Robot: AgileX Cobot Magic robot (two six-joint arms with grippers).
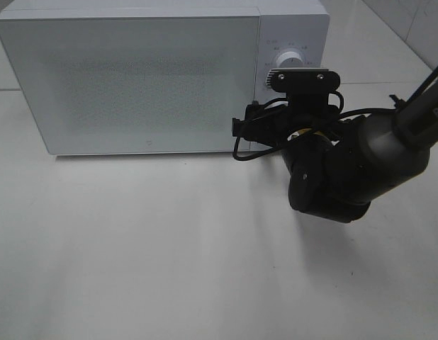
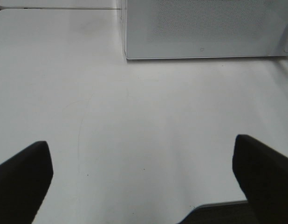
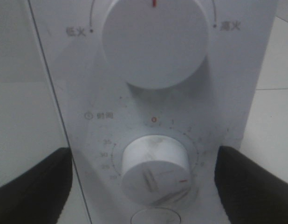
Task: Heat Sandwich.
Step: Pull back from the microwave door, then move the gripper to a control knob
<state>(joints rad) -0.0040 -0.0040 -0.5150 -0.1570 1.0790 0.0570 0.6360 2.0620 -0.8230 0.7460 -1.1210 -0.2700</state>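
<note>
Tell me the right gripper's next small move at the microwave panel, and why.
Probably ease the right gripper forward and close it on the timer knob, ready to turn. Its open fingers sit either side of the knob with gaps, not gripping. The door is shut and no sandwich shows outside, so setting the time looks like the step left.

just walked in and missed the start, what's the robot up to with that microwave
The right gripper is at the control panel of the white microwave. It is open, with its fingers on either side of the lower timer knob and not touching it. The microwave door is shut and no sandwich is in view. The left gripper hangs open over the table in front of the microwave, holding nothing.
</note>
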